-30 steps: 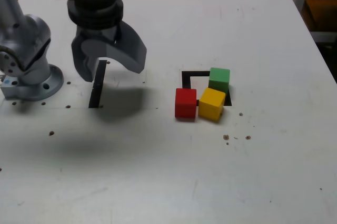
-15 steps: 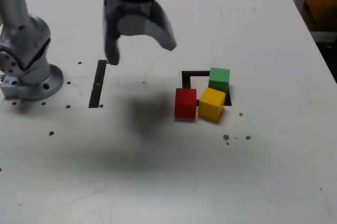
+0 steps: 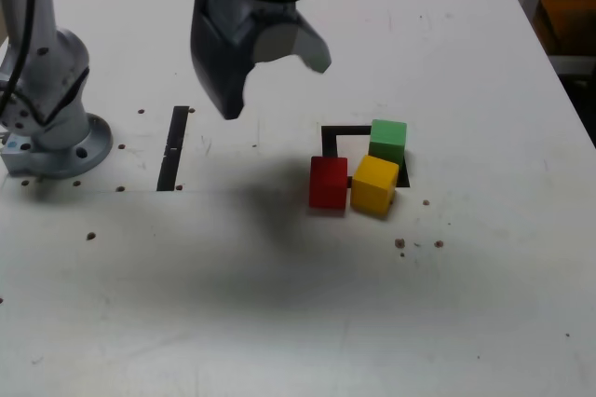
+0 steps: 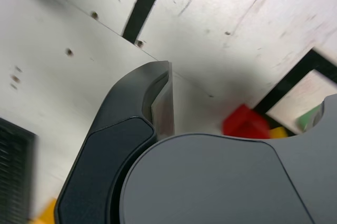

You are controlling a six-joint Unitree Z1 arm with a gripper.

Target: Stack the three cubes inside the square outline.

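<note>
We found the tool spread wide, empty, above the worktop, well apart from the red cube, yellow cube and green cube crowding the square outline. We advise descending squarely over one cube.

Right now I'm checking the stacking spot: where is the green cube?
In the exterior view the green cube sits on the square outline's right side, just behind the yellow cube, with the red cube further left.

White table with cubes.
We see red cube, yellow cube, green cube clustered on the square outline; black tape strip apart.
</note>
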